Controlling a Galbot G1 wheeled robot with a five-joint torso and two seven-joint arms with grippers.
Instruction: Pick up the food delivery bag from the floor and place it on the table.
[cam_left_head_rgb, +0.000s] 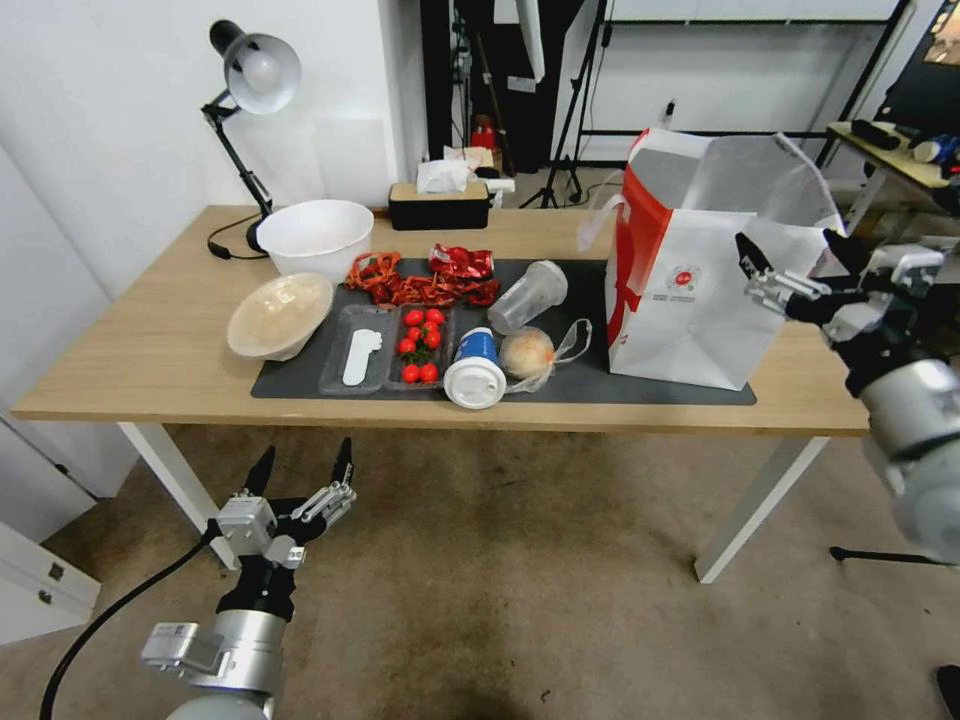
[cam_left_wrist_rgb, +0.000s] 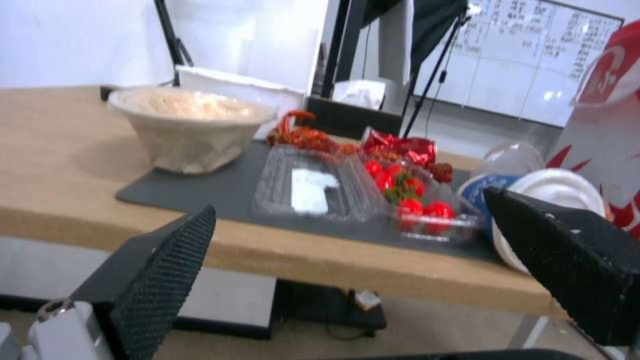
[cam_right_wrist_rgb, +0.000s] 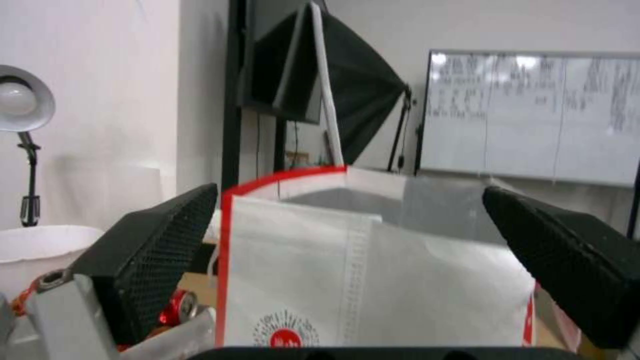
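Observation:
The food delivery bag (cam_left_head_rgb: 690, 290) stands upright on the right end of the table (cam_left_head_rgb: 150, 350), partly on the dark grey mat (cam_left_head_rgb: 580, 385). It is white with a red side panel, a foil lining and a small red logo. My right gripper (cam_left_head_rgb: 790, 245) is open beside the bag's front right upper edge, apart from it. In the right wrist view the bag (cam_right_wrist_rgb: 373, 280) sits just beyond the spread fingers (cam_right_wrist_rgb: 153, 250). My left gripper (cam_left_head_rgb: 305, 455) hangs open and empty over the floor (cam_left_head_rgb: 500, 560), below the table's front edge.
The mat holds a beige bowl (cam_left_head_rgb: 280, 315), a tomato tray (cam_left_head_rgb: 420, 345), a clear tray (cam_left_head_rgb: 358, 350), a blue cup (cam_left_head_rgb: 475, 368), a bagged bun (cam_left_head_rgb: 528, 352) and a clear cup (cam_left_head_rgb: 528, 295). Behind stand a white bowl (cam_left_head_rgb: 315, 238), a lamp (cam_left_head_rgb: 255, 70) and a tissue box (cam_left_head_rgb: 440, 205).

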